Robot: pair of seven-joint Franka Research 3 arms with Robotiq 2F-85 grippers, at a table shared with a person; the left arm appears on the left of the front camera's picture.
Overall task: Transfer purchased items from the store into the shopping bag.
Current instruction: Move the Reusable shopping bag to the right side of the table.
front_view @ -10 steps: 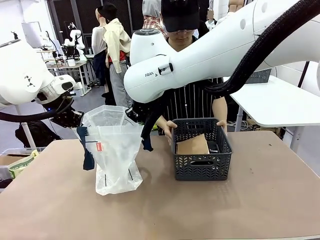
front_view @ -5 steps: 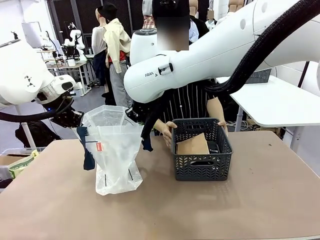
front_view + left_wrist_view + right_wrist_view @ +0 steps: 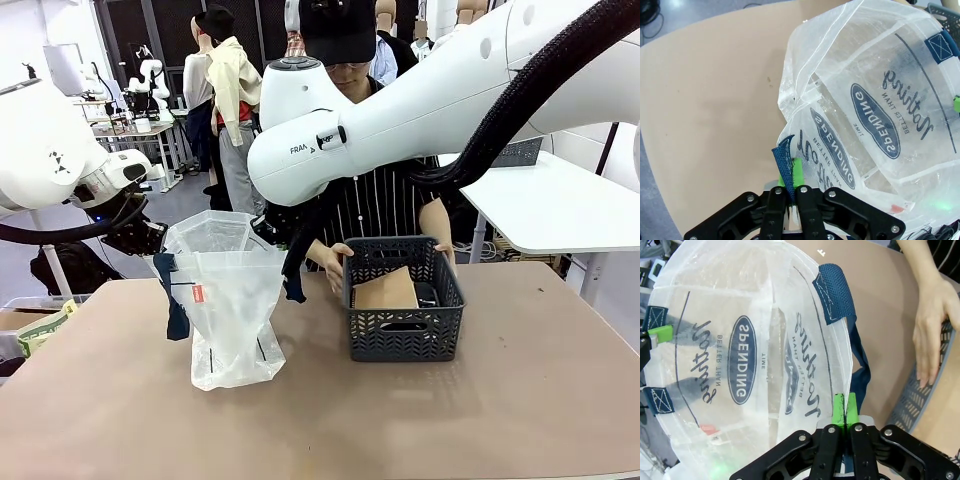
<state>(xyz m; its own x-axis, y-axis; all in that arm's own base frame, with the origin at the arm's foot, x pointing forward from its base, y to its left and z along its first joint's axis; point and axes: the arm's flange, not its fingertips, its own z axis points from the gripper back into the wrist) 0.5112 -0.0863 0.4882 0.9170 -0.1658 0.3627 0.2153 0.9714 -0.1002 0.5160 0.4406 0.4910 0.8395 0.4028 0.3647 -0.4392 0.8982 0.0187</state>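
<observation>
The thin, translucent shopping bag [image 3: 235, 300] stands open-mouthed on the table [image 3: 500, 420], with bare tabletop in front and the dark lattice store [image 3: 405, 340] just beside it. The left gripper [image 3: 794, 175] and right gripper [image 3: 845, 410] each pinch opposite rim edges tight. A person's hand [image 3: 337, 262] rests on the store's far corner.

Person: the person [image 3: 375, 200] behind the store [image 3: 405, 340] is still upright; a second ago they were in about the same posture.
Cap: the black cap [image 3: 335, 30] is at the top edge of the front view.
Hand: the hand [image 3: 335, 264] on the store's robot-left side has slipped slightly lower down the lattice wall.
</observation>
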